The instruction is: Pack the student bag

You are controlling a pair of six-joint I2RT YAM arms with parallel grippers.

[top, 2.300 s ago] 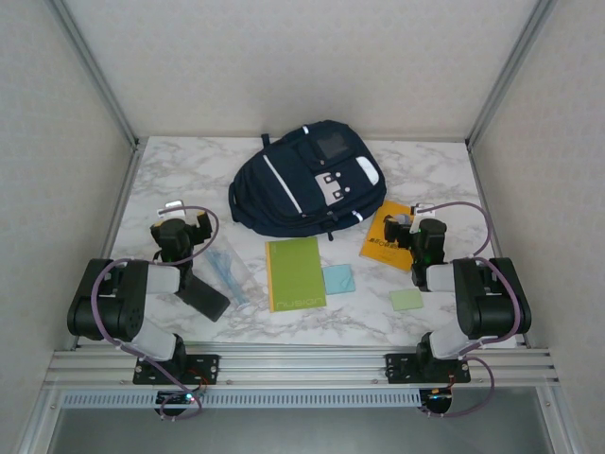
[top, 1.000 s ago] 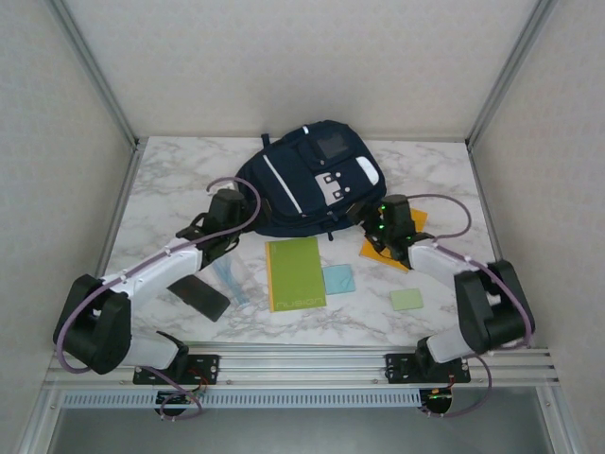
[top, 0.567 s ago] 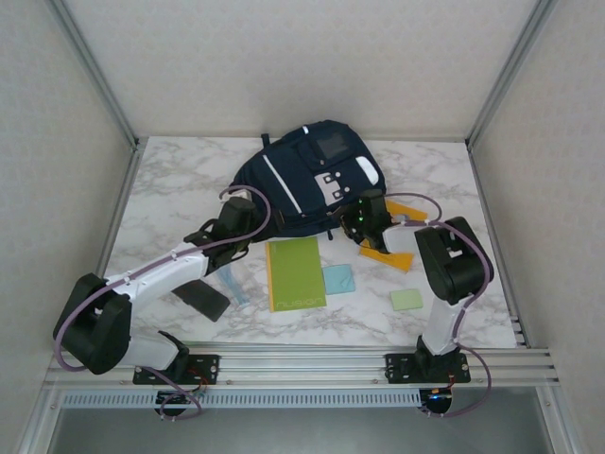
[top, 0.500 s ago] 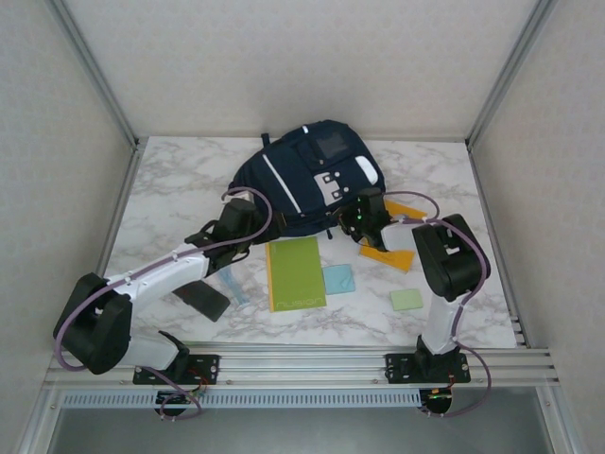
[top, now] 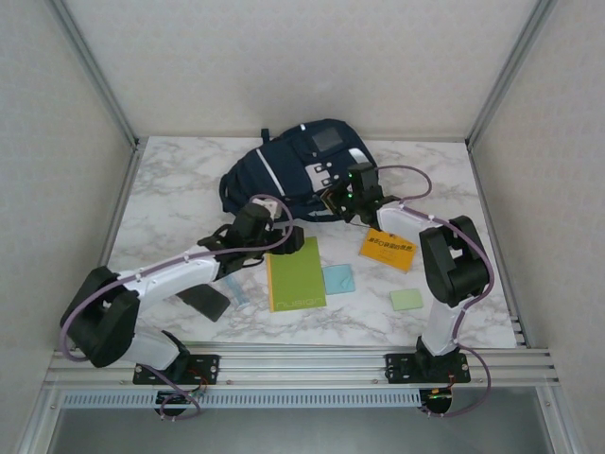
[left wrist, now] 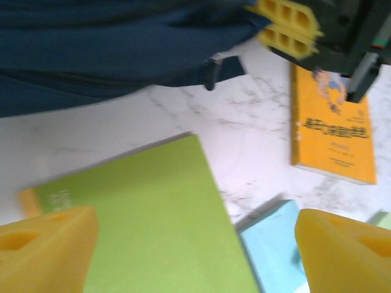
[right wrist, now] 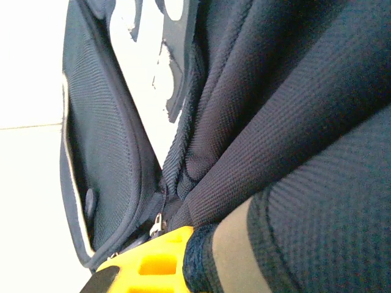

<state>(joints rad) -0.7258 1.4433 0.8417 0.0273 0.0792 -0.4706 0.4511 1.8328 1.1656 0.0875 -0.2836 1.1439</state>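
Note:
The student bag (top: 293, 165), dark navy with white stripes, lies at the back of the table, its near edge pulled up. My right gripper (top: 342, 197) is shut on that edge. In the right wrist view navy fabric (right wrist: 275, 122) bunches over one yellow finger (right wrist: 146, 262), with a zip pull (right wrist: 157, 223) just beside it. My left gripper (top: 284, 236) hovers open above the top of the green notebook (top: 295, 272). Its yellow fingertips (left wrist: 46, 250) stand wide apart over the notebook (left wrist: 140, 213), holding nothing. The bag (left wrist: 110, 49) is just beyond.
An orange book (top: 388, 249) lies right of the notebook, with a blue sticky pad (top: 338, 278) and a green sticky pad (top: 406, 299) nearer the front. A black flat item (top: 203, 301) and a clear pen pouch (top: 232, 284) sit under the left arm. Frame posts edge the table.
My right gripper closed on the bag's near edge and drew it up and back, baring the orange book. My left gripper moved right to above the green notebook.

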